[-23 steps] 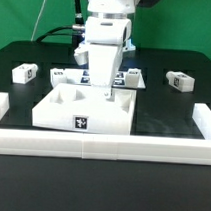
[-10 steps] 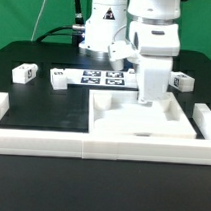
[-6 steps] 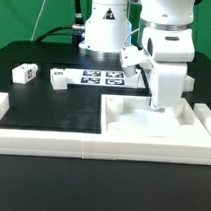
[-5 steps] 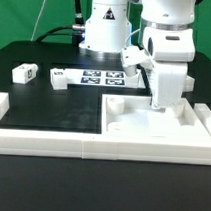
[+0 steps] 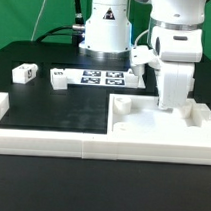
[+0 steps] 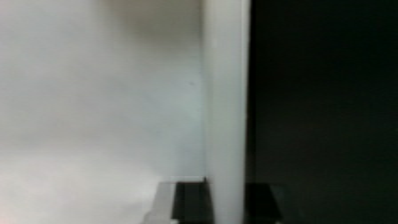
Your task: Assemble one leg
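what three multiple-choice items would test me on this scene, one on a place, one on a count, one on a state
1. Where does the white panel lie?
a) in the border rail's corner at the exterior view's right
b) at the exterior view's left end
c) off the rail altogether

2. How many legs show on the exterior view's left of the marker board?
a) none
b) two
c) four

3. How are those legs?
a) loose on the table
b) fitted in the panel
c) stacked on each other

Answers:
1 a: the panel sits against the rail at that corner.
2 b: a second one lies beside the first.
3 a: both rest apart on the black surface, away from the panel.
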`<state>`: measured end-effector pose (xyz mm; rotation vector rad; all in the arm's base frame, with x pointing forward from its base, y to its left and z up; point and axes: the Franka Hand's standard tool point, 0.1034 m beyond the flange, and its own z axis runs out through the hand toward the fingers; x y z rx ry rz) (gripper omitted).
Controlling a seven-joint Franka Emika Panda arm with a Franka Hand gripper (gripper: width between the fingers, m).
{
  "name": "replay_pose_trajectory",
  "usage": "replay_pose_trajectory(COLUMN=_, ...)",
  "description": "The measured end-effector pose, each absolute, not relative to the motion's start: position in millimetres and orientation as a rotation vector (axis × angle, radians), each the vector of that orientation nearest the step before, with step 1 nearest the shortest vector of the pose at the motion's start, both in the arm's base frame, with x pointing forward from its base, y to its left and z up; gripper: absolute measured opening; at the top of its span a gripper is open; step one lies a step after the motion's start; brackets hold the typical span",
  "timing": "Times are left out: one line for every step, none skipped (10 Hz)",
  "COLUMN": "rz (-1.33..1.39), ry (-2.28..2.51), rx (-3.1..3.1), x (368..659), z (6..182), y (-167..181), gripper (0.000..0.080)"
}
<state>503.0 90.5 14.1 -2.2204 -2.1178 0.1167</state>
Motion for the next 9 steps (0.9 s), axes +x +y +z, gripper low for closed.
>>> replay_pose_trajectory(rz=0.117, ry=-2.119, rx=-2.219, x=502.7, z=14.5, y=87.6, gripper=0.0065)
replay_pose_trajectory(rz=0.116, ry=-2.12, rx=-2.218, x=502.6, z=14.2, y=88.3, gripper=0.0065)
replay_pose_trajectory(rz=0.117, ry=-2.119, rx=-2.219, x=502.6, z=14.1, y=88.0, gripper=0.0153)
replay_pose_trajectory(rz=0.117, ry=-2.119, rx=-2.219, x=502.6, z=14.1, y=87.8, gripper=0.0357)
replay_pose_trajectory(rz=0.117, ry=-2.119, rx=-2.219, x=502.6, z=14.0, y=87.7, gripper=0.0522)
replay_pose_trajectory(rz=0.117, ry=-2.118, rx=-2.219, x=502.5, z=14.0, y=87.7, gripper=0.0522)
replay_pose_trajectory(rz=0.117, ry=-2.118, rx=-2.219, x=502.5, z=14.0, y=87.7, gripper=0.0623)
replay_pose_trajectory(rz=0.117, ry=-2.118, rx=-2.219, x=502.5, z=13.9, y=87.7, gripper=0.0623)
replay_pose_trajectory(rz=0.117, ry=-2.118, rx=-2.219, x=502.5, z=13.9, y=87.7, gripper=0.0645)
